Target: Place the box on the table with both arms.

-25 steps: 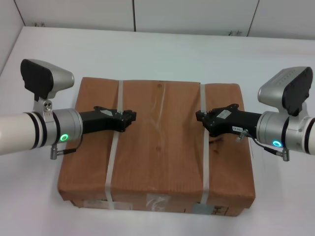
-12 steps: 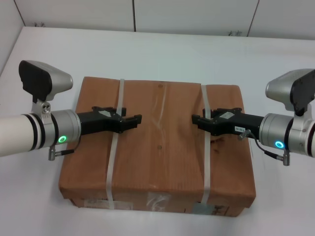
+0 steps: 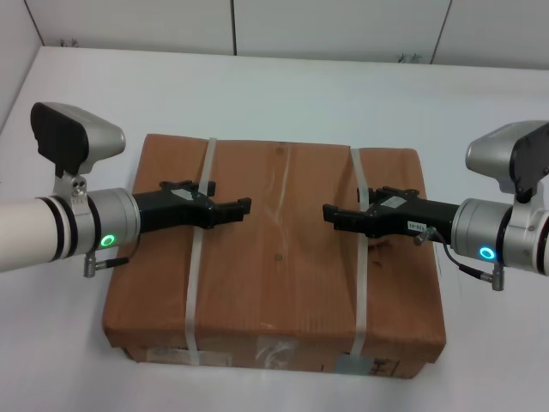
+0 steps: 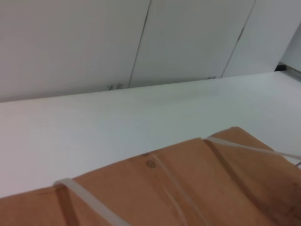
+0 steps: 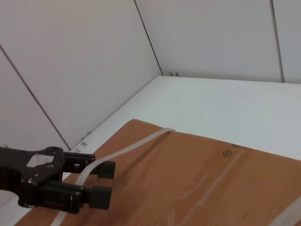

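The large brown cardboard box (image 3: 283,266) lies flat on the white table (image 3: 283,86), with two white straps (image 3: 196,292) and white labels (image 3: 274,352) on its front edge. My left gripper (image 3: 238,211) reaches in from the left over the box top, with one finger under the left strap and one over it, open and empty. My right gripper (image 3: 334,218) reaches in from the right with one finger under the right strap (image 3: 358,292) and one over it, open, tips pointing at the left one. The right wrist view shows the left gripper (image 5: 104,182) with its fingers apart above the box (image 5: 211,188). The left wrist view shows the box top (image 4: 188,188).
The table (image 4: 94,117) stretches well beyond the box on all sides. Pale wall panels (image 3: 334,26) stand along its far edge, and a wall (image 5: 70,70) runs along its left side.
Both grippers' fingers have opened and their tips now reach farther toward the middle of the box top. The box has settled slightly and lies still.
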